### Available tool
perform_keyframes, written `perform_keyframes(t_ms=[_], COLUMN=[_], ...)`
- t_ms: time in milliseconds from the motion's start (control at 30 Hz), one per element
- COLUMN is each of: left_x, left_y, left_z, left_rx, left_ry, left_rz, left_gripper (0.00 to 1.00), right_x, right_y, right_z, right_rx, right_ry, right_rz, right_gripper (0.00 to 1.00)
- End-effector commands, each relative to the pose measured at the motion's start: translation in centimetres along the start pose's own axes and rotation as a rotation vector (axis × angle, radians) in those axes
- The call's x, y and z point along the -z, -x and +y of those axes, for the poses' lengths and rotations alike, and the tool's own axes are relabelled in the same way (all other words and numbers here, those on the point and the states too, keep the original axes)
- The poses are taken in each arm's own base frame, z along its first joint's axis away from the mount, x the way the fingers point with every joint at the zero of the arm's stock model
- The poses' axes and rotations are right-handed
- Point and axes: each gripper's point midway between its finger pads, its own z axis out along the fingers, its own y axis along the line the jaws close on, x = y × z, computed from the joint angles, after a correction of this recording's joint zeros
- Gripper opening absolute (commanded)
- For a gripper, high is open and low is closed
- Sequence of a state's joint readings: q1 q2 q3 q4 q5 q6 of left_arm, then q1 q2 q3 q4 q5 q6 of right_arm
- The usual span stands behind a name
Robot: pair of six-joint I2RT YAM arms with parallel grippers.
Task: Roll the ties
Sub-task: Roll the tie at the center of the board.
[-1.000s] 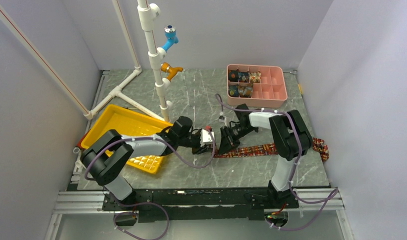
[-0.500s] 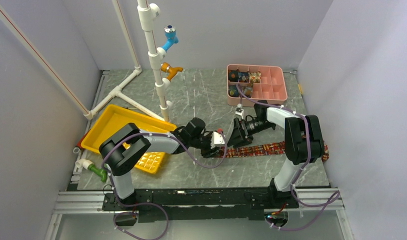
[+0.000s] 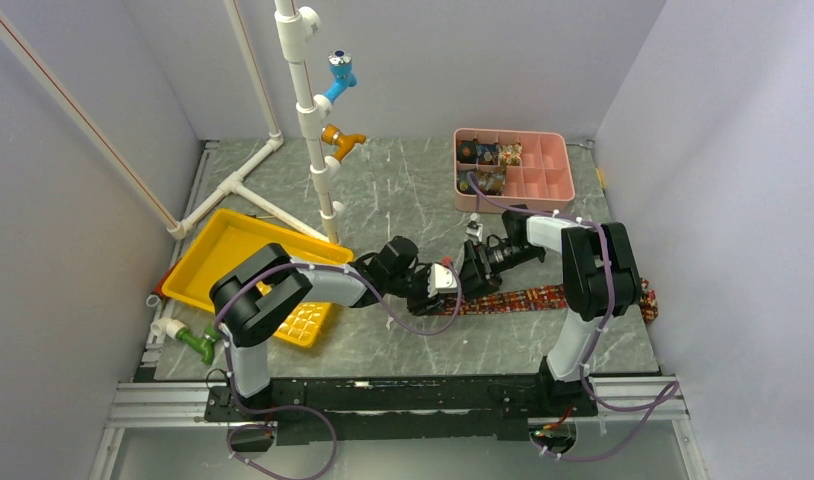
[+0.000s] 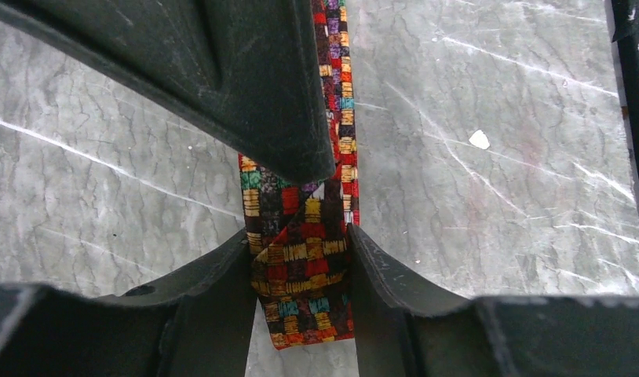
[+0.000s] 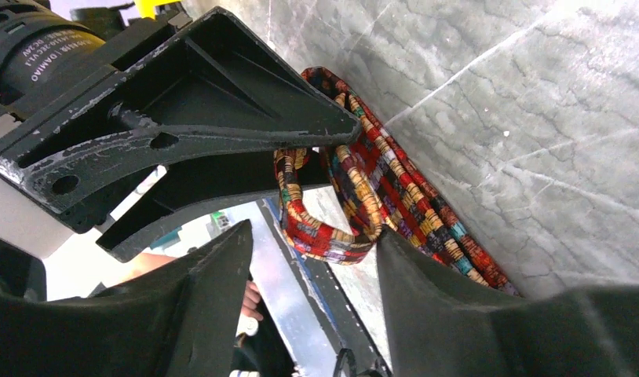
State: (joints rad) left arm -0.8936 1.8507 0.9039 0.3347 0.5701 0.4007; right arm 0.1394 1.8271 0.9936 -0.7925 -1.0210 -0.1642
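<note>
A long tie (image 3: pixel 543 297) with red, dark and gold checks lies flat across the table's right half. Its left end is folded over into a small loop. In the left wrist view my left gripper (image 4: pixel 301 290) is part open, with that folded end (image 4: pixel 301 259) between its fingers. In the right wrist view my right gripper (image 5: pixel 316 275) is open, and the tie's loop (image 5: pixel 332 228) touches its right finger (image 5: pixel 434 298). The two grippers meet at the tie's left end, the left gripper (image 3: pixel 445 287) beside the right gripper (image 3: pixel 475 275). The right gripper's finger (image 4: pixel 246 86) covers part of the tie.
A pink divided box (image 3: pixel 558 170) at the back right holds several rolled ties (image 3: pixel 488 155) in its left compartments. A yellow tray (image 3: pixel 233 250) sits at the left. A white pipe stand (image 3: pixel 313 120) with blue and orange fittings rises behind. A green fitting (image 3: pixel 195 343) lies front left.
Both grippers have moved to the right along the tie, staying together at its end. The left arm has stretched out further, uncovering the green fitting at the front left.
</note>
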Motion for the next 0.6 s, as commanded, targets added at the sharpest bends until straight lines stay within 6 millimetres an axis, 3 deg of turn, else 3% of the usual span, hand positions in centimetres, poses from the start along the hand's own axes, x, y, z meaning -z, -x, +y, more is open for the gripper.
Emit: perform_keyframes(t_ms=[0, 100, 267, 467, 567], left_x=[-0.7, -0.5, -0.5, -1.5, -2.4], left_y=[1.5, 1.7, 1.6, 0.3, -0.6], left_z=[1.0, 0.8, 0.7, 0.8, 0.6], left_rx=[-0.025, -0.027, -0.043, -0.053, -0.045], left_ry=[0.028, 0.026, 0.027, 0.019, 0.013], left_rz=[-0.029, -0.034, -0.032, 0.007, 0.058], left_gripper=[0.46, 0.51, 0.69, 0.82, 0.74], right_x=[-0.3, -0.4, -0.5, -0.7, -0.9], right_y=[0.0, -0.2, 0.5, 0.4, 1.4], right_z=[-0.8, -2.3, -3.8, -4.1, -4.3], right_rx=[0.014, 0.001, -0.022, -0.024, -0.001], right_ry=[-0.032, -0.099, -0.160, -0.176, -0.186], right_rz=[0.007, 0.015, 0.033, 0.046, 0.020], right_gripper=[0.51, 0.36, 0.13, 0.09, 0.08])
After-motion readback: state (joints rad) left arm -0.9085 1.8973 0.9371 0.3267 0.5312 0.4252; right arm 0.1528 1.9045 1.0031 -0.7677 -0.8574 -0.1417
